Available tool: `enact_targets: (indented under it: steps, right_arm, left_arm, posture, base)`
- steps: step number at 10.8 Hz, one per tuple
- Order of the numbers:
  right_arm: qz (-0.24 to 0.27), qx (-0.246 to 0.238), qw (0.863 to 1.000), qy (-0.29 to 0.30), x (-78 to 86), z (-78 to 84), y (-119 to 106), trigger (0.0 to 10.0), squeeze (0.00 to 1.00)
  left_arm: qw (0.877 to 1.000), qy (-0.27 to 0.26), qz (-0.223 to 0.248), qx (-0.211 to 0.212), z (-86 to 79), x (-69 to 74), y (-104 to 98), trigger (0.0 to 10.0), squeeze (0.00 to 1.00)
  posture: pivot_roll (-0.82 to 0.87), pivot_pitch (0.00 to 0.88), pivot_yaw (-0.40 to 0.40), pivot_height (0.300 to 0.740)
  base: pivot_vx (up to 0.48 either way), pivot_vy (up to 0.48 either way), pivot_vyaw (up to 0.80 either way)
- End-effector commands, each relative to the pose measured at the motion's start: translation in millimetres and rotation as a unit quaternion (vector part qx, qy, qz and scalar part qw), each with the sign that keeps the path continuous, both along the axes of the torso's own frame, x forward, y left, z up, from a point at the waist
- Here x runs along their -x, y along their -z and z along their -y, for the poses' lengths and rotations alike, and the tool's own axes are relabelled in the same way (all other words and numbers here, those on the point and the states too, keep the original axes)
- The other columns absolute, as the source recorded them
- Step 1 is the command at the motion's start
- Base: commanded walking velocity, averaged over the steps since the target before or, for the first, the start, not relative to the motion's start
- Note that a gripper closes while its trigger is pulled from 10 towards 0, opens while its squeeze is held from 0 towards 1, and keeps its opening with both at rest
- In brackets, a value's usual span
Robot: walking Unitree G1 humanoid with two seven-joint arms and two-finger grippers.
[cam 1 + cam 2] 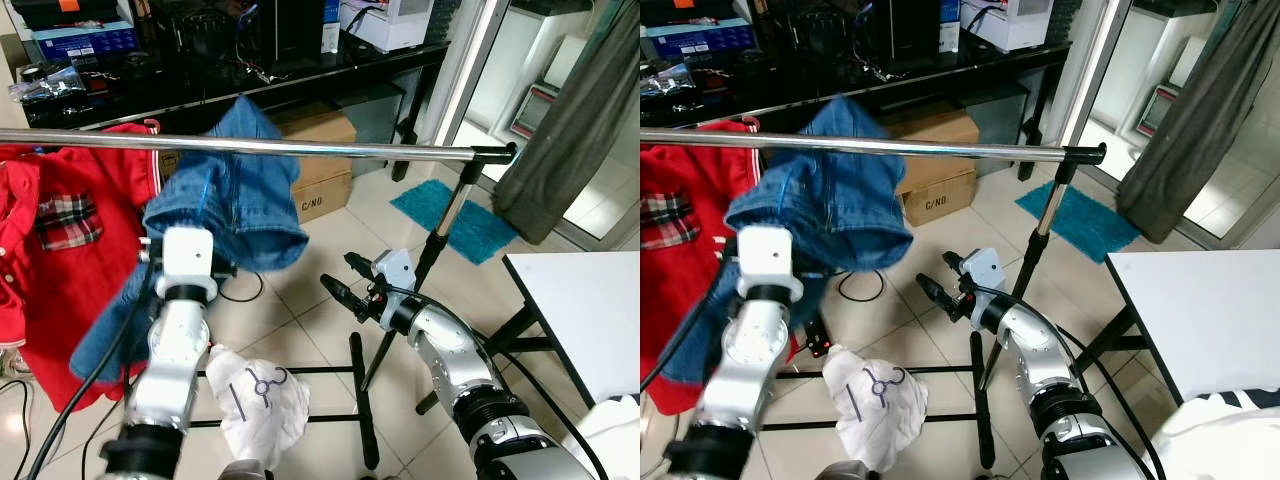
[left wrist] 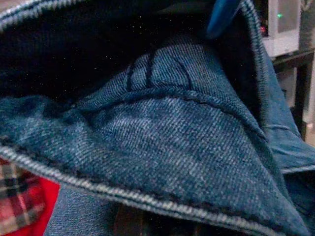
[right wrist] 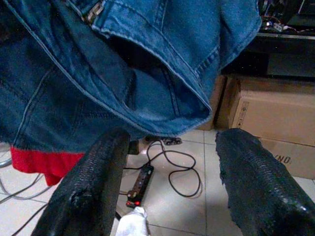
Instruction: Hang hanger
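The denim jacket [image 1: 235, 190] is draped at the rail [image 1: 330, 149] in the upper middle of the frame, its blue hanger [image 2: 222, 15] half hidden inside. The left gripper is buried in the cloth, so I cannot tell its state. The right gripper [image 1: 347, 282], in the centre, is released and empty. I think the hook must settle fully over the rail before any letting go.

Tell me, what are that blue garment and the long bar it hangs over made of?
The blue garment looks like denim: twill weave, pale stitched seams, faded patches. The bar looks like polished metal, probably steel or chrome, judging by its bright, mirror-like shine.
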State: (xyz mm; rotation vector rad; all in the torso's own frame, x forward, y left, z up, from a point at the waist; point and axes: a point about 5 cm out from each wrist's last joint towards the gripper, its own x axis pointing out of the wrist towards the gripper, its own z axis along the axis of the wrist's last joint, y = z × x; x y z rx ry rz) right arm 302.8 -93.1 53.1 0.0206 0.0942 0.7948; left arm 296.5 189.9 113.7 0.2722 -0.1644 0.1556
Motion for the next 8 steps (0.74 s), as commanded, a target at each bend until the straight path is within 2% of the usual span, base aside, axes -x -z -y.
enact_targets:
  steps: [1,5,6,8]
  right_arm:
    - [0.004,0.003,1.0,0.006,-1.9,4.2,-1,10.0,0.0]
    - [0.02,0.002,1.0,-0.003,-4.7,-0.1,-9,10.0,0.0]
    - [0.039,-0.003,0.999,-0.015,-6.1,-4.9,-16,10.0,0.0]
    - [0.061,-0.015,0.997,-0.033,-9.3,-12.3,-30,10.0,0.0]
  left_arm:
    - [0.999,-0.001,0.033,0.004,-5.6,-6.8,-20,10.0,0.0]
    - [0.999,0.026,0.018,0.019,-20.0,-18.4,-33,10.0,0.0]
    - [0.999,0.033,0.021,0.003,-24.4,-20.5,-39,10.0,0.0]
    - [0.999,0.031,0.018,0.024,-31.5,-23.2,-43,10.0,0.0]
  posture:
    - [0.18,0.0,-0.031,0.74]
    - [0.18,0.0,-0.029,0.74]
    - [0.18,0.0,-0.029,0.74]
    - [0.18,0.0,-0.032,0.74]
  base:
    - [0.0,0.0,0.0]
    - [0.0,0.0,0.0]
    - [0.0,0.0,0.0]
    - [0.0,0.0,0.0]
